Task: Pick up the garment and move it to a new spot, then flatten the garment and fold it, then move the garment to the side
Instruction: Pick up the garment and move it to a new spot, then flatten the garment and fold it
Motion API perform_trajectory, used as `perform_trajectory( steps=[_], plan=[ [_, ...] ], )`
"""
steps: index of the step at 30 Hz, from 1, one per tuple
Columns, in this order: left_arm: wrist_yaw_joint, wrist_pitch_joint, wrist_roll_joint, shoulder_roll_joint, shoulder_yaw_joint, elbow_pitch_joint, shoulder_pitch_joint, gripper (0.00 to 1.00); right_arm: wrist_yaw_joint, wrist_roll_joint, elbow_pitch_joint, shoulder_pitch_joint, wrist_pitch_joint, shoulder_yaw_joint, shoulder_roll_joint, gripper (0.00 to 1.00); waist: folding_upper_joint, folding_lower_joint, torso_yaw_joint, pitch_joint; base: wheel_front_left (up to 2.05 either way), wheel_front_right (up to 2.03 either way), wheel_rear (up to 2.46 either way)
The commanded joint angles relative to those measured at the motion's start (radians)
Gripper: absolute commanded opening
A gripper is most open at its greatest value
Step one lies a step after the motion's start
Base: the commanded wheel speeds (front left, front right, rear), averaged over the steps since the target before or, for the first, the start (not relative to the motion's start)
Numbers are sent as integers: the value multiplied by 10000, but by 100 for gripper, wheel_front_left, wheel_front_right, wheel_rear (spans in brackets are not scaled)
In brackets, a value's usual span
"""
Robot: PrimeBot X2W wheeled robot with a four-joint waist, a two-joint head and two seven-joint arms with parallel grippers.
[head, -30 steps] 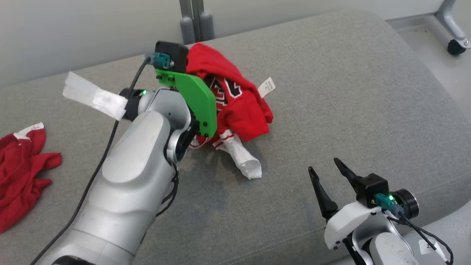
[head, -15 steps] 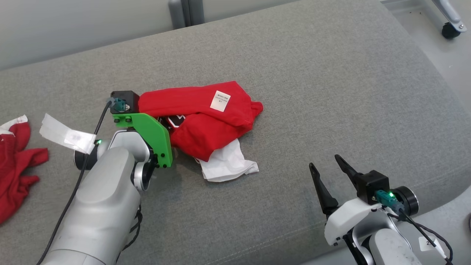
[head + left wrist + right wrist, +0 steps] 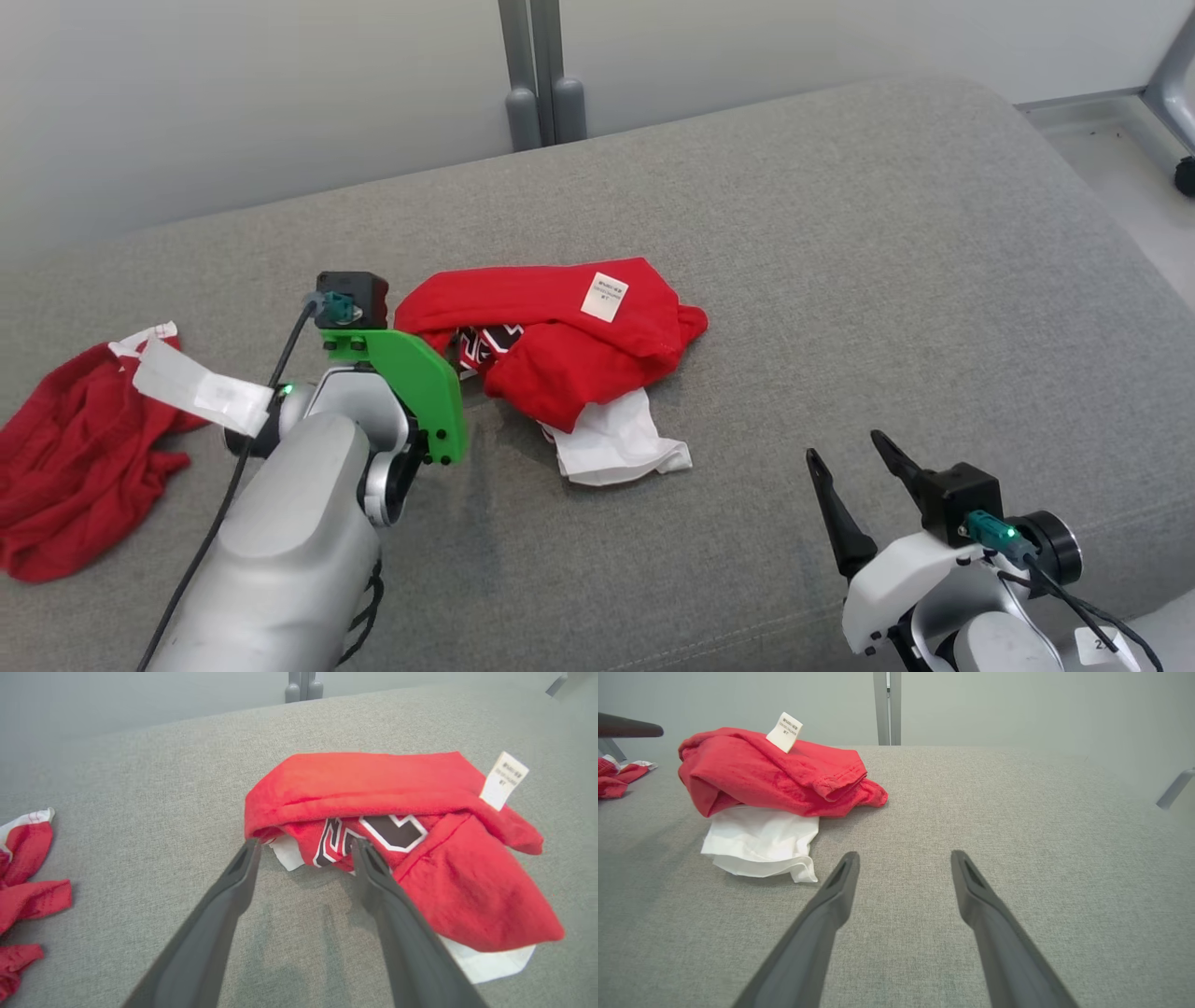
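Where the grey cushion (image 3: 840, 233) runs out on the left, a second red cloth (image 3: 75, 485) lies crumpled, white trim at its top edge, well apart from the task piece.

Next right: left forearm (image 3: 280, 551) comes up from the bottom edge. It carries a white tape strip (image 3: 201, 392) at the wrist, with a green bracket (image 3: 415, 392) and black camera block (image 3: 353, 297) on top. The bracket hides the fingers in head view.

Left wrist view: left gripper (image 3: 306, 847) spread wide, nothing pinched. Both tips hang well above the cushion at the garment's near edge. One tip shows against the hem beside a white scrap. The other overlaps the printed panel, and I can't tell if it's on the cloth or just in front of it.

Garment (image 3: 560, 345) lies bunched mid-cushion, just right of the bracket, resting on the cushion.
- Red cloth folded over on itself, black-and-white lettering (image 3: 392, 830) showing in the fold.
- White tag (image 3: 604, 297) on top.
- White layer (image 3: 616, 448) sticking out from under the near side.
- Grey post (image 3: 541, 93) behind it, against the wall.

Right gripper (image 3: 845, 445) at lower right: fingers pointing up-view, spread wide, empty, well apart from the garment. Right wrist view has the tips over bare cushion, garment up-left of them.

Far right: dark caster (image 3: 1186, 177) on the floor.
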State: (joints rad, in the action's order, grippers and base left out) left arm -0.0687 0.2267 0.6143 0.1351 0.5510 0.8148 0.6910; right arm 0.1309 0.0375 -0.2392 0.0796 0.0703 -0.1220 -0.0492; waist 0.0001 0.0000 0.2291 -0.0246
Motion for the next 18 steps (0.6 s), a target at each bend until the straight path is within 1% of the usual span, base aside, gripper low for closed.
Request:
perform_trajectory(
  steps=[1, 3, 4, 7, 13, 18],
  plan=[
    [89, 29, -124, -16, 114, -348, -176, 100, -3, -118, 76, -223, -58, 85, -22, 100, -1, 0, -208, 297, 0, 0, 0],
    [104, 253, -211, -73, 317, -824, -198, 100, -1, -199, 152, -305, -129, 146, -21, 100, -1, 0, -128, 322, 0, 0, 0],
    [104, 253, -211, -73, 317, -824, -198, 100, -1, -199, 152, -305, -129, 146, -21, 100, -1, 0, -128, 322, 0, 0, 0],
    [73, 770, -589, -56, 856, -1506, -4, 100, -3, -239, 270, -392, -221, 196, -24, 100, -1, 0, 148, 244, 0, 0, 0],
    [48, 1805, -1254, -297, 1935, -2692, 315, 100, -3, -164, 460, -360, -294, 227, -19, 100, -1, 0, 930, -219, 0, 0, 0],
    [-148, 2125, -1422, -435, 2244, -2926, 438, 100, -3, 40, 507, -84, -136, 143, -18, 100, -1, 0, 1664, -846, 0, 0, 0]
  ],
)
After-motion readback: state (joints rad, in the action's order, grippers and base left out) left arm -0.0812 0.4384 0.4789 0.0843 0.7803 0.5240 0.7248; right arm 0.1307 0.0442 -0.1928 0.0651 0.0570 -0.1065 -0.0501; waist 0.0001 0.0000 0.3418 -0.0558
